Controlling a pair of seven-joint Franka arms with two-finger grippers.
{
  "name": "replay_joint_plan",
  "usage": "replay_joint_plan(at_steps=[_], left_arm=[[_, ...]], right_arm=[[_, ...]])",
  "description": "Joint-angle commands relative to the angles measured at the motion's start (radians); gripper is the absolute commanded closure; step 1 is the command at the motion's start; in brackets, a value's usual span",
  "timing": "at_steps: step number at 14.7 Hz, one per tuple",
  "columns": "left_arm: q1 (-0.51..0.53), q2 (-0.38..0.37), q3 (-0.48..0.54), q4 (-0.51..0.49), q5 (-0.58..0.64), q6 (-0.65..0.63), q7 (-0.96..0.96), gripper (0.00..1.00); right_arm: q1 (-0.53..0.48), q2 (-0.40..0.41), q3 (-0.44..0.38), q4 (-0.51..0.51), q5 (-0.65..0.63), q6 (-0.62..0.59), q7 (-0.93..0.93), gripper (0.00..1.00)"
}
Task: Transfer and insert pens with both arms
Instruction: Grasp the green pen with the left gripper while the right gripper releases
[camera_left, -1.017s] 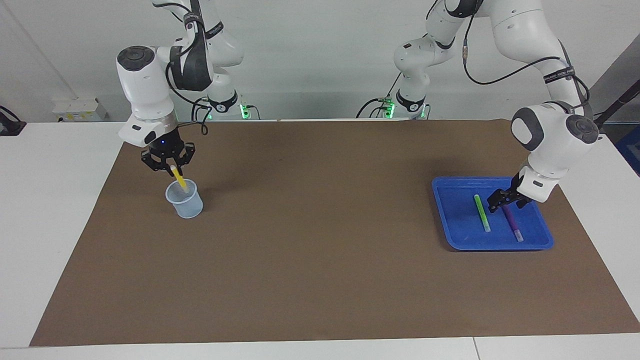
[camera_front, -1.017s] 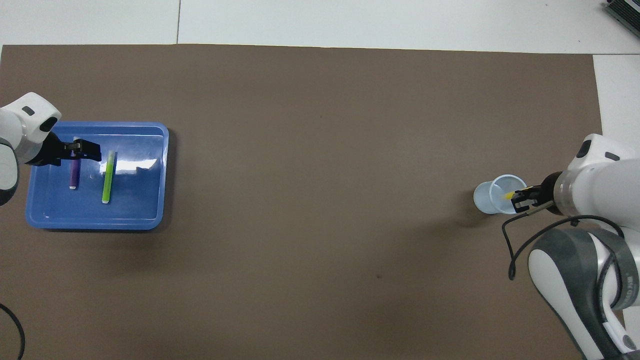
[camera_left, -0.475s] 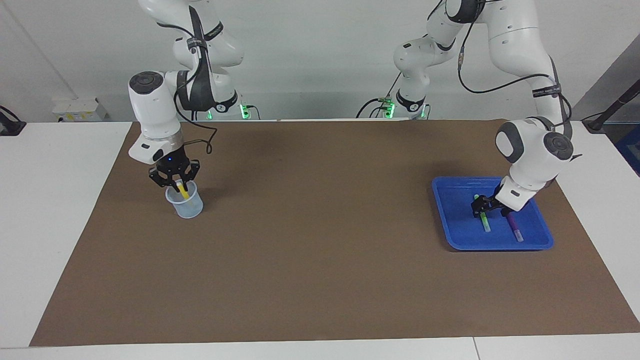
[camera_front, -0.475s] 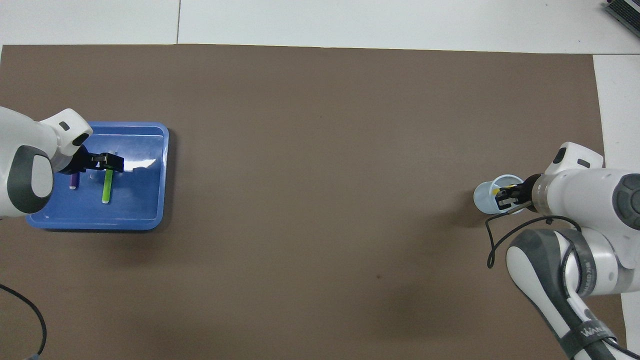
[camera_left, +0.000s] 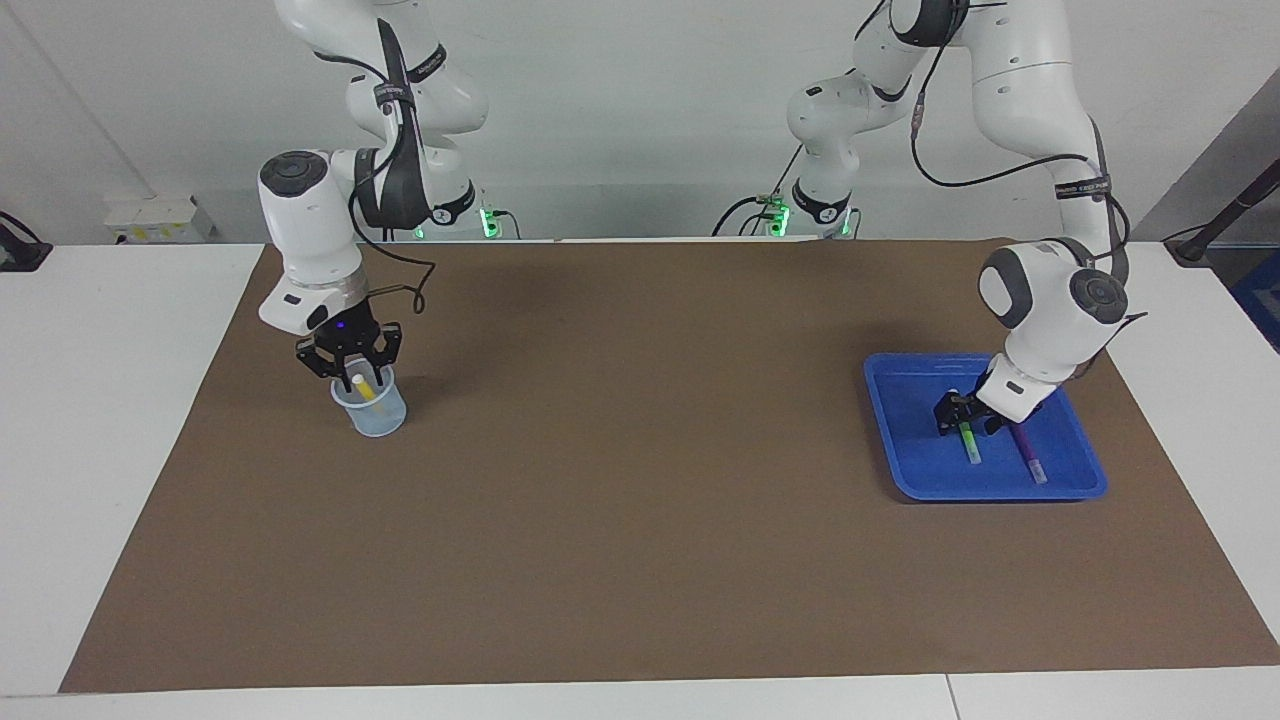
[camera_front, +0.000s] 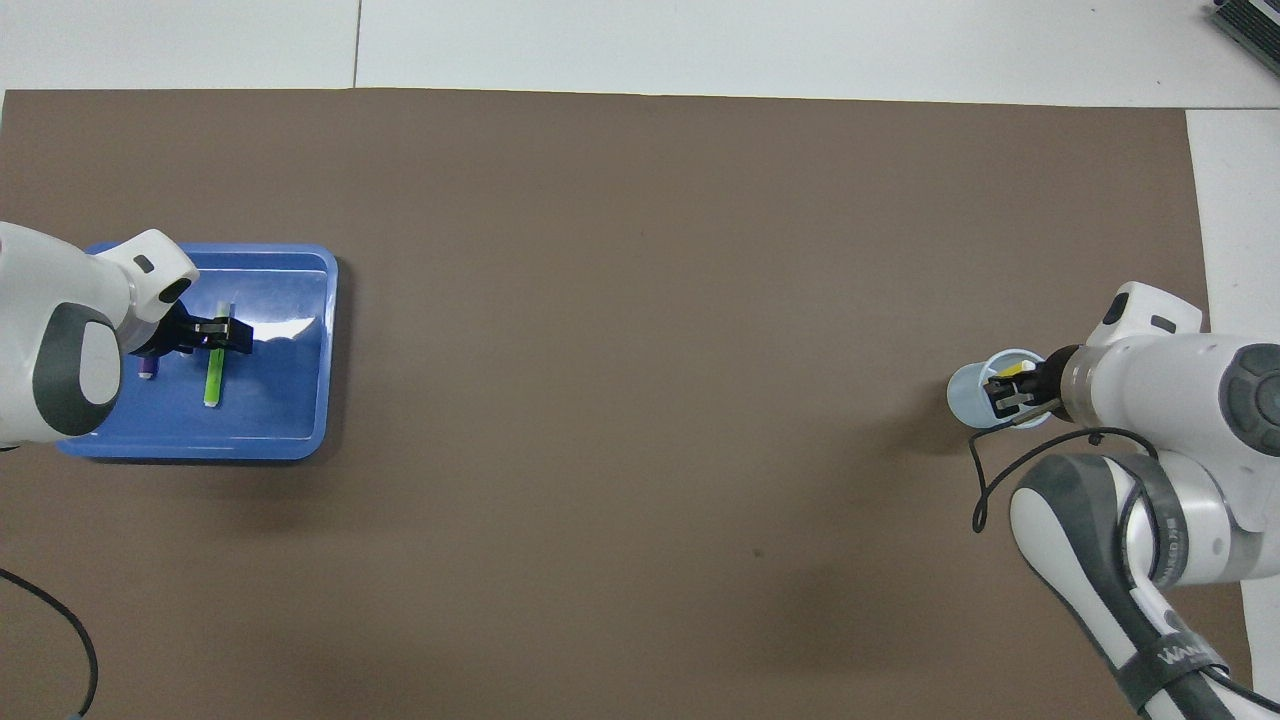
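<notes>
Since 1 s ago the left gripper (camera_left: 962, 418) dropped from over the purple pen (camera_left: 1027, 452) onto the green pen (camera_left: 969, 442) in the blue tray (camera_left: 905, 468), fingers astride it, grip can't tell. Right gripper (camera_left: 349, 372) sank to the cup (camera_left: 377, 410) rim w/ yellow pen (camera_left: 366, 387) inside; fingers can't tell.

Brown mat (camera_left: 640, 480) on white table (camera_left: 100, 420)

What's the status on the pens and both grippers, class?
Right gripper over the cup, yellow pen in it. Left gripper down on the green pen in the tray. Purple pen waiting. Nothing blocking.
</notes>
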Motion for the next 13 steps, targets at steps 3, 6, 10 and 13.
replay_joint_plan(at_steps=[3, 6, 10, 13], left_arm=[[0.0, -0.021, 0.008, 0.001, 0.017, -0.046, 0.001, 1.0], [-0.006, -0.015, 0.008, 0.056, 0.008, -0.117, -0.034, 1.0], [-0.037, -0.015, 0.003, 0.151, -0.015, -0.24, -0.184, 1.0], [-0.069, -0.044, -0.003, 0.191, -0.077, -0.332, -0.389, 1.0]], right_arm=[[-0.016, -0.01, 0.011, 0.045, -0.026, -0.076, 0.008, 0.0], [-0.01, -0.042, 0.014, 0.086, -0.024, -0.183, 0.008, 0.0], [-0.002, -0.079, 0.019, 0.135, 0.002, -0.314, 0.012, 0.0], [0.003, -0.097, 0.021, 0.162, 0.1, -0.381, 0.008, 0.0]])
